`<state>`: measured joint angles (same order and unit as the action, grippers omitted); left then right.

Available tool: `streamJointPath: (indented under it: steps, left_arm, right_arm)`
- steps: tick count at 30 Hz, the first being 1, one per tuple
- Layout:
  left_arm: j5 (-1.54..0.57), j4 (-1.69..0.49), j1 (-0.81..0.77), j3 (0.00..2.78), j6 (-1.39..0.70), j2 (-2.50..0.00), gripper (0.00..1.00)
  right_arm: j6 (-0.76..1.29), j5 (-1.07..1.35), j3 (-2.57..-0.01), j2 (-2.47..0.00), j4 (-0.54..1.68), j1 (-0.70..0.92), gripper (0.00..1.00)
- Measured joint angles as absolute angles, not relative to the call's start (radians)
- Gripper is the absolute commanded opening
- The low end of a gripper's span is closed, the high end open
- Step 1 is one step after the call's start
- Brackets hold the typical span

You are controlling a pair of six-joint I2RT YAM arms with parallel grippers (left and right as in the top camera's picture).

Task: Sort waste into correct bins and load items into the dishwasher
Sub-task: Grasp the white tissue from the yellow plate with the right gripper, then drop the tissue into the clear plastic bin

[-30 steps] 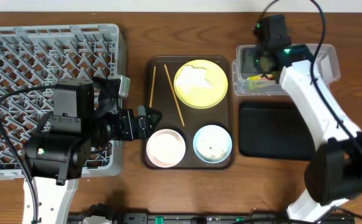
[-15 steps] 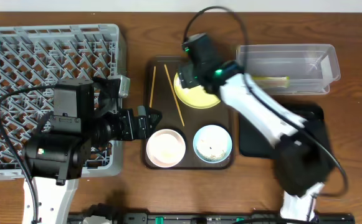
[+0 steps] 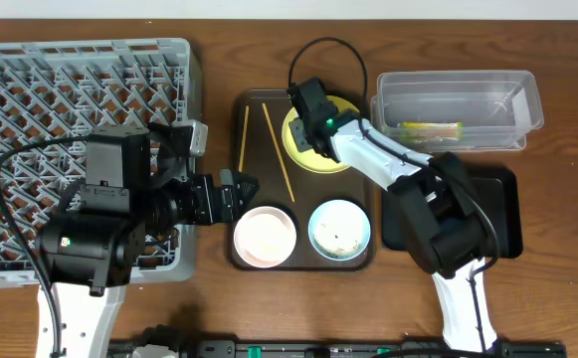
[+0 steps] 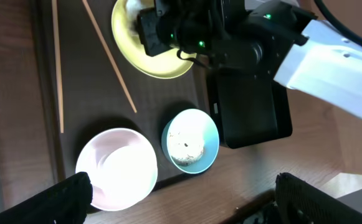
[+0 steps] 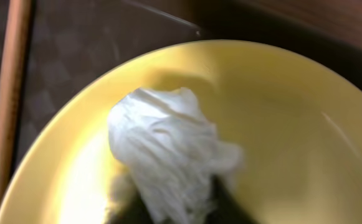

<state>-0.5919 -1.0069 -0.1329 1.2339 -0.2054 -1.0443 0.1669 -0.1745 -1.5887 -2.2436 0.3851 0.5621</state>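
Right claw [image 3: 313, 124], opening not discernible, hangs over the napkin [image 5: 168, 149] on the plate [image 5: 293, 162]; best centred on the wad, pinching paper alone.

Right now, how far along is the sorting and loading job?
Done: the wrapper lies in the clear tub. In hand: the right gripper hangs over the yellow plate, at the napkin lying on it. Left: the napkin, the scraps in the blue bowl, then the plate, that bowl, the white bowl and the chopsticks, all on the brown tray; the rack shows no dishes.
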Motion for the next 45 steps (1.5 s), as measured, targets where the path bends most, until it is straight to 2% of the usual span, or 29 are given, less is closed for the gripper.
streamJointPath:
  steps: [6,11,16,21,22,25,27,33,35,37,41,43,45]
  left_arm:
    - [-0.592,-1.008,-0.133,1.234,-0.205,-1.044,0.94]
    - [-0.592,-1.008,-0.133,1.234,-0.205,-1.044,0.94]
    - [-0.591,-1.007,-0.133,1.234,-0.205,-1.044,0.94]
    - [-0.591,-1.007,-0.133,1.234,-0.205,-1.044,0.94]
    - [-0.591,-1.007,-0.133,1.234,-0.205,-1.044,0.94]
    - [-0.591,-1.007,-0.133,1.234,-0.205,-1.044,0.94]
    - [-0.591,-1.007,-0.133,1.234,-0.205,-1.044,0.94]
    - [-0.591,-1.007,-0.133,1.234,-0.205,-1.044,0.94]
    - [-0.591,-1.007,-0.133,1.234,-0.205,-1.044,0.94]
    - [-0.591,-1.007,-0.133,1.234,-0.205,-1.044,0.94]
    - [-0.591,-1.007,-0.133,1.234,-0.205,-1.044,0.94]
    - [-0.591,-1.007,-0.133,1.234,-0.205,-1.044,0.94]
    - [-0.591,-1.007,-0.133,1.234,-0.205,-1.044,0.94]
  right_arm:
    - [0.171,-0.171,-1.583,-2.173,0.553,0.550,0.02]
    - [0.173,-0.165,-1.573,-1.946,0.640,0.501,0.13]
    - [0.169,-0.132,-1.598,-1.721,0.675,0.371,0.16]
    - [0.169,-0.102,-1.608,-1.724,0.752,0.219,0.17]
    - [0.169,-0.100,-1.607,-1.747,0.760,0.197,0.21]
    - [0.171,-0.053,-1.595,-1.820,0.774,0.143,0.53]
    - [0.171,0.009,-1.583,-1.843,0.794,0.121,0.63]
    - [0.174,0.167,-1.575,-1.768,0.864,0.113,0.70]
    - [0.172,0.189,-1.575,-1.706,0.907,0.137,0.67]
    - [0.173,0.202,-1.576,-1.627,0.966,0.188,0.59]
    - [0.192,0.228,-1.589,-1.540,1.101,0.343,0.30]
    - [0.226,0.239,-1.586,-1.537,1.157,0.427,0.29]
    - [0.280,0.244,-1.556,-1.551,1.190,0.516,0.34]
